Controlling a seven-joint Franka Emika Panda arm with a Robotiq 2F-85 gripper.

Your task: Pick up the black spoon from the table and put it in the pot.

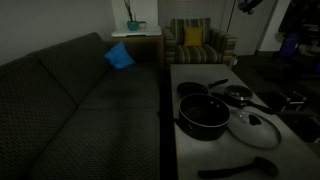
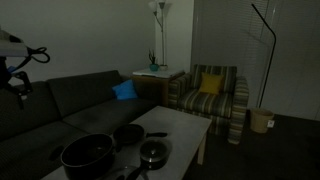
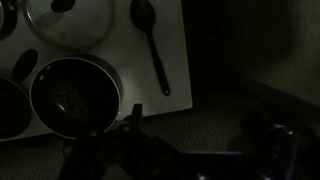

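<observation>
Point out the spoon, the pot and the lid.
spoon (image 3: 154, 50), wrist view, middle of its handle.
pot (image 3: 72, 98), wrist view, bare inside bottom.
lid (image 3: 75, 25), wrist view, the glass beside the knob.

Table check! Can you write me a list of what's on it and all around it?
Surface: pale table, dim light.
Job's things: black spoon lies flat on the table beside the glass lid; pot uncovered.
Clutter: glass lid, two pans.
Hand: hand open, holding nothing, not touching the spoon.
Cables: black cable looped at the robot arm.
Surroundings: sofa with blue pillow, striped armchair.
</observation>
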